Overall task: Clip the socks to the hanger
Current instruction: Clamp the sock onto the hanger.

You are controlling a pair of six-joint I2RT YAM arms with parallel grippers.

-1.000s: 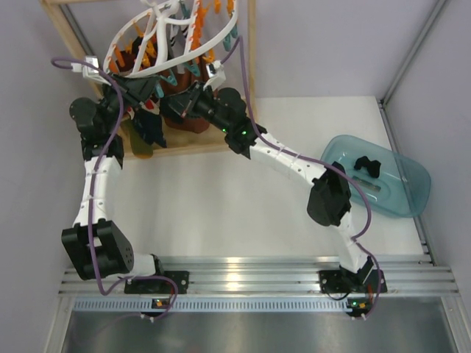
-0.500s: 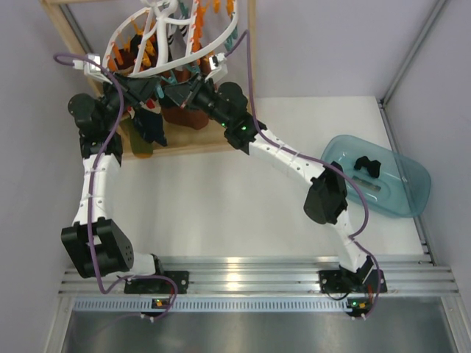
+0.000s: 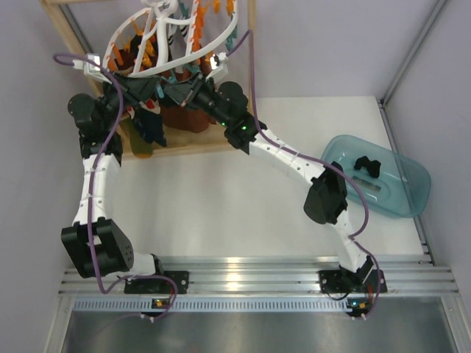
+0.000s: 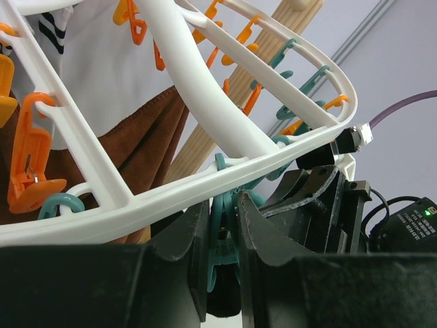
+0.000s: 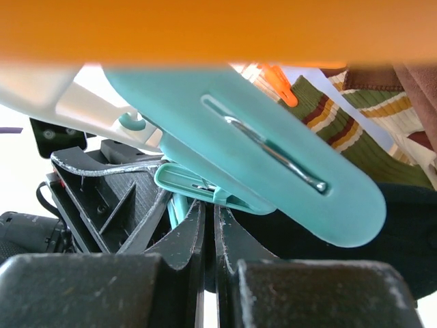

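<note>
The white round hanger (image 3: pixel 176 44) hangs tilted from the wooden frame, ringed with orange and teal clips. Both grippers meet under its near rim. My left gripper (image 3: pixel 157 90) is shut on a teal clip (image 4: pixel 222 232) that hangs from the rim (image 4: pixel 205 116), its fingers pressing the clip's sides. A black sock (image 4: pixel 225 301) shows just below that clip. My right gripper (image 3: pixel 179 93) faces it and is shut on the black sock (image 5: pixel 403 239), right under the teal clip (image 5: pixel 198 188). Another black sock (image 3: pixel 366 165) lies in the bin.
A teal plastic bin (image 3: pixel 412 184) sits at the table's right edge. The wooden frame (image 3: pixel 252 44) stands at the back. Rust-brown cloth (image 3: pixel 188 118) and a striped green piece (image 5: pixel 341 130) hang from the hanger. A large teal clip (image 5: pixel 273 157) hangs close to the right wrist camera.
The right gripper has moved up and left, closer to the left gripper under the hanger rim; in the last half second both arms stay nearly still.
</note>
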